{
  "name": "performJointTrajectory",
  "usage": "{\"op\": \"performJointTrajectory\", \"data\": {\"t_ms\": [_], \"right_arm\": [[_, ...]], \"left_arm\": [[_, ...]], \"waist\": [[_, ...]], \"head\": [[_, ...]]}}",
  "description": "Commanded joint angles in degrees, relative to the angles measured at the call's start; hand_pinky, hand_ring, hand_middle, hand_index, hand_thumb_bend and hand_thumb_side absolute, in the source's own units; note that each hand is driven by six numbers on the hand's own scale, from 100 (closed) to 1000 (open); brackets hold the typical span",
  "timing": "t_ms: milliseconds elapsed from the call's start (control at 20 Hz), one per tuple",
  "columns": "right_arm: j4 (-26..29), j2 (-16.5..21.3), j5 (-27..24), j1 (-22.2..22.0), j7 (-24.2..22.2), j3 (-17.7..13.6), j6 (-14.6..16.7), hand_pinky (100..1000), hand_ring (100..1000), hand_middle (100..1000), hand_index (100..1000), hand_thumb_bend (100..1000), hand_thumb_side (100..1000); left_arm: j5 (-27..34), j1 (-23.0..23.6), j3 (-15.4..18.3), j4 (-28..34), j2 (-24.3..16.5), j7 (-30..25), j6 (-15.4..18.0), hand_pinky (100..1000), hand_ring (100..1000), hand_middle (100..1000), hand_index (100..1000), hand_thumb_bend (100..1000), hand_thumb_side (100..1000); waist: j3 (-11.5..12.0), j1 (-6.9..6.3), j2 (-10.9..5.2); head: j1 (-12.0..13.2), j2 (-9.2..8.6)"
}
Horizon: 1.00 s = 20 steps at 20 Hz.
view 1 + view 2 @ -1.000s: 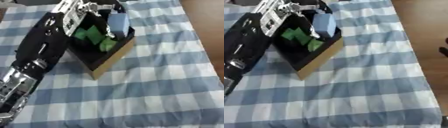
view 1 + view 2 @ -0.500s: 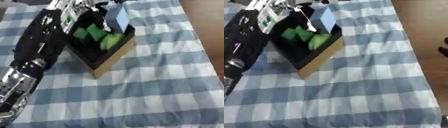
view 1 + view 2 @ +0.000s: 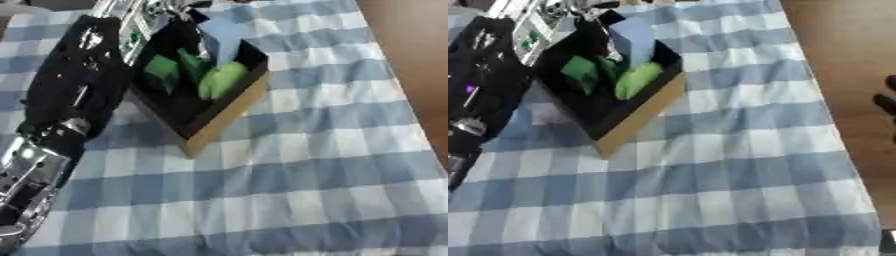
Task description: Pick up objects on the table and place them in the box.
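Note:
A cardboard box (image 3: 220,124) with a dark inside stands askew at the upper left of the checked table. In it lie three green things (image 3: 163,70) (image 3: 222,80), and a light blue cube sits tilted at its far side. My left arm runs up the left side, and my left hand (image 3: 144,15) is at the box's far left rim, close to the blue thing. Its fingers are blurred, and I cannot tell whether they touch the blue thing. My right hand's fingertips show only at the right edge of the right eye's view.
The blue and white checked cloth (image 3: 306,175) covers the table in front of and right of the box. Along the right side runs the table's edge, with brown floor (image 3: 416,45) beyond it.
My left hand has barely moved and stays at the box's far left rim. The blue thing and the green things stay in the box.

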State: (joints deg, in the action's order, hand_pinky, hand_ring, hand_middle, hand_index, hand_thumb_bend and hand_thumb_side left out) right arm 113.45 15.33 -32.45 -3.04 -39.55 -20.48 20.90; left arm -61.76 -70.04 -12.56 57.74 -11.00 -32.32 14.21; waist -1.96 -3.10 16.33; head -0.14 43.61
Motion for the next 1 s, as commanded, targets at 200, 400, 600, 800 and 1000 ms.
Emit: {"op": "performJointTrajectory", "data": {"t_ms": [200,400,600,800,1000], "right_arm": [[1.14,0.45,0.37,-0.36,0.16,-1.03,0.10,961,1000,449,967,100,549],[1.14,0.68,0.88,-0.87,0.66,-1.46,0.27,961,1000,449,967,100,548],[1.14,0.86,0.96,-0.78,0.85,-1.32,0.27,961,1000,450,967,100,548],[1.14,0.92,0.86,-0.70,0.77,-1.23,0.22,961,1000,449,967,100,544],[1.14,0.85,1.23,-1.14,0.96,-1.67,0.55,962,1000,448,968,100,547]], "left_arm": [[5.05,-0.59,1.67,7.95,-4.74,0.37,-0.85,962,944,822,913,575,378],[8.45,0.77,-0.37,10.67,-10.09,-2.65,-1.75,959,947,827,913,602,373],[12.29,3.26,-2.12,13.69,-16.25,-4.63,-1.65,960,950,830,915,613,377],[16.06,3.88,-2.74,15.64,-18.64,-5.98,-2.76,939,950,830,915,613,377],[19.00,6.96,-5.30,16.22,-22.59,-7.34,-2.45,958,950,832,917,633,375]], "waist": [[0.80,0.05,-1.19],[2.11,-0.30,-1.52],[2.43,-0.35,-1.63],[2.28,-0.37,-1.62],[3.12,-0.46,-1.55]], "head": [[-1.15,0.43],[-2.40,0.50],[-2.21,0.51],[-2.04,0.51],[-3.23,0.51]]}}
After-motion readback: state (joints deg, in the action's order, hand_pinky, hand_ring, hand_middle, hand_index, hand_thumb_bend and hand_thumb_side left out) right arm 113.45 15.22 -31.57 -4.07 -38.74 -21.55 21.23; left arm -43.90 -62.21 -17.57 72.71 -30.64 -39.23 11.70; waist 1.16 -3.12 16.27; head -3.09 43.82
